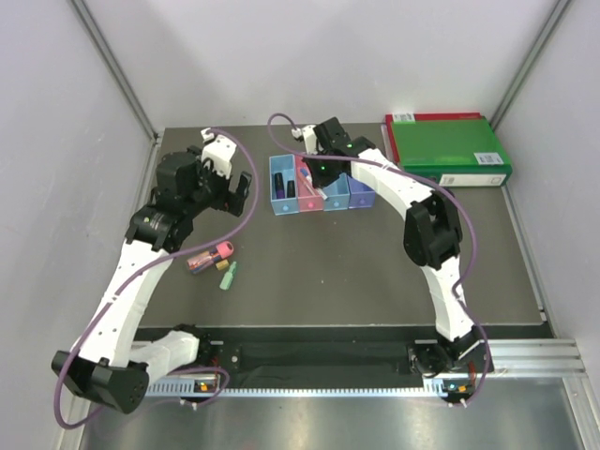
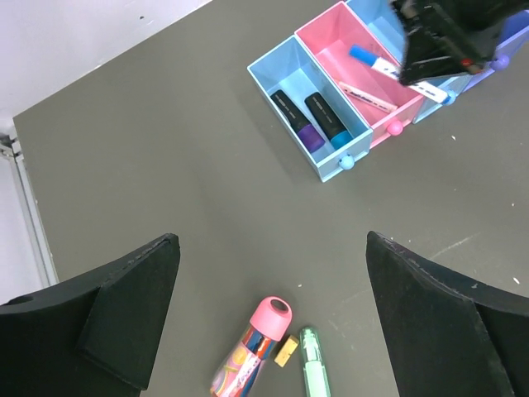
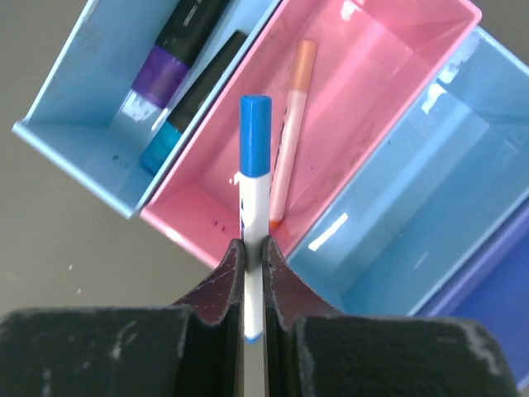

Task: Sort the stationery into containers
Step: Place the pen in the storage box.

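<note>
The containers are a joined row of four boxes [image 1: 336, 199]. My right gripper [image 3: 254, 248] is shut on a thin white pen with a blue cap [image 3: 255, 157] and holds it above the pink box [image 3: 372, 50]. A white pen with a pink end [image 3: 293, 124] lies in that box. The left light blue box [image 2: 281, 70] holds a purple-black highlighter [image 2: 296, 122] and a dark blue one [image 2: 329, 122]. My left gripper [image 2: 273, 248] is open and empty above a pink highlighter [image 2: 252, 351] and a green one [image 2: 314, 368] lying on the table.
A large green binder [image 1: 448, 150] lies at the back right, close to the purple box [image 1: 361, 192]. A small yellow piece [image 2: 286, 350] lies between the pink and green highlighters. Grey walls close the table at left, right and back.
</note>
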Controlling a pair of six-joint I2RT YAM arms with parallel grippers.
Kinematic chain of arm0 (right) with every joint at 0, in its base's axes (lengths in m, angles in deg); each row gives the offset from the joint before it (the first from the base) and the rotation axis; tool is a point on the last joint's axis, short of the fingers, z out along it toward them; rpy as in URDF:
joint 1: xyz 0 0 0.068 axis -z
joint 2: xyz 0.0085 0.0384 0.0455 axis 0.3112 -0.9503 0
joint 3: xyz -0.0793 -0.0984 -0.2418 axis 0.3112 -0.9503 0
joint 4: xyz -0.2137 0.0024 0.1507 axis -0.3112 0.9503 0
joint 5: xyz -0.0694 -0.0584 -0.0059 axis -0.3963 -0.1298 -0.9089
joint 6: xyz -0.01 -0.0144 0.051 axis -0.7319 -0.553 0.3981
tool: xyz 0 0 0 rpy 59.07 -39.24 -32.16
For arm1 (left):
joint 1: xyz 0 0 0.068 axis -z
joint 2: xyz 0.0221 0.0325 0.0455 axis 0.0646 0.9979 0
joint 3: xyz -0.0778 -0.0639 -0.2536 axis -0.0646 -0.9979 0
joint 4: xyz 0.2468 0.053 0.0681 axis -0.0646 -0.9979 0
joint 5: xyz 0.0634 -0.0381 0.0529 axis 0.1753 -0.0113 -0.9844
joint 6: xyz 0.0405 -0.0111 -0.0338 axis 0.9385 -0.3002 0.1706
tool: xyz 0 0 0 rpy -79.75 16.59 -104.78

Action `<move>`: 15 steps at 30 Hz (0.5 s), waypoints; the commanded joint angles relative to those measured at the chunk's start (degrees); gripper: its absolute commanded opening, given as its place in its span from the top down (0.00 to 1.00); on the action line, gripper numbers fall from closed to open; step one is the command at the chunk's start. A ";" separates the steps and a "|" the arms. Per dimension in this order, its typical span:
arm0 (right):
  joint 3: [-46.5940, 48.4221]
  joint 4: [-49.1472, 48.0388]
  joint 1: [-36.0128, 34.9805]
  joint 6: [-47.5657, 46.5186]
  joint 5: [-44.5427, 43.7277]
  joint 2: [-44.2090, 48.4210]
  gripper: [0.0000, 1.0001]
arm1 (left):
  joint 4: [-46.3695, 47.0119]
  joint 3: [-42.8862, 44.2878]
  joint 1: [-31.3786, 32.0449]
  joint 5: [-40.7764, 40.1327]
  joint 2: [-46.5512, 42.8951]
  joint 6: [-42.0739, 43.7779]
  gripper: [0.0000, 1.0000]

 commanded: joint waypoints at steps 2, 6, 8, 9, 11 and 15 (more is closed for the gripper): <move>7.01 -3.64 0.71 0.31 -0.06 -2.45 1.00 | -1.34 -2.09 -0.19 0.65 -3.59 1.15 0.01; 8.24 -4.08 0.89 0.31 0.20 -3.24 1.00 | -1.79 -3.24 -0.19 0.13 -4.38 1.24 0.01; 8.86 -4.34 1.15 0.40 0.20 -3.60 1.00 | -1.44 -3.77 -0.19 0.21 -4.47 1.24 0.01; 9.04 -4.60 1.33 0.57 0.11 -3.68 1.00 | -1.17 -3.86 -0.19 0.13 -4.47 1.07 0.01; 9.13 -5.31 1.68 0.84 -0.06 -4.03 1.00 | -0.99 -4.03 -0.19 0.21 -4.47 1.07 0.01; 9.39 -5.93 1.77 1.19 -0.41 -5.44 1.00 | -0.91 -3.94 -0.19 0.04 -3.94 0.80 0.01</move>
